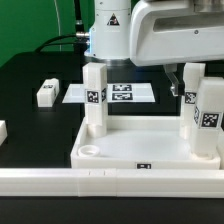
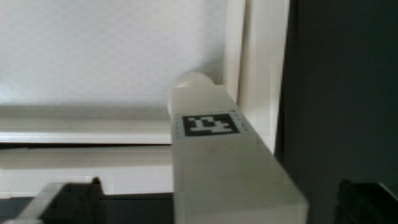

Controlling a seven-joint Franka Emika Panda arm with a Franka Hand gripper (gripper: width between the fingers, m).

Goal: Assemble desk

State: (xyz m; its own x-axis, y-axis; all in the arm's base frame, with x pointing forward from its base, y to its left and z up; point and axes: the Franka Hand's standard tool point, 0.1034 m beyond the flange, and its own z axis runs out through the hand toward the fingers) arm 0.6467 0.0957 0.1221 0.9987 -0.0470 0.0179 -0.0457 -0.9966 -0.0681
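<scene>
The white tabletop (image 1: 140, 158) lies at the front of the exterior view. One white leg (image 1: 95, 98) stands upright in its far corner socket on that view's left. A second leg (image 1: 208, 120), tagged on its side, stands upright at the tabletop's corner on the exterior view's right. My gripper (image 1: 200, 82) hangs over this second leg, its dark fingers (image 1: 189, 84) straddling the upper part. In the wrist view the tagged leg (image 2: 217, 130) rises between the fingers of the gripper (image 2: 214, 205), with a gap on each side. The jaws are open. The tabletop's floor (image 2: 107, 70) shows behind it.
A loose leg (image 1: 47, 93) lies on the black table at the exterior view's left, and another white piece (image 1: 2, 130) is cut off at that edge. The marker board (image 1: 112, 93) lies behind the tabletop. A long white rail (image 1: 100, 183) runs along the front.
</scene>
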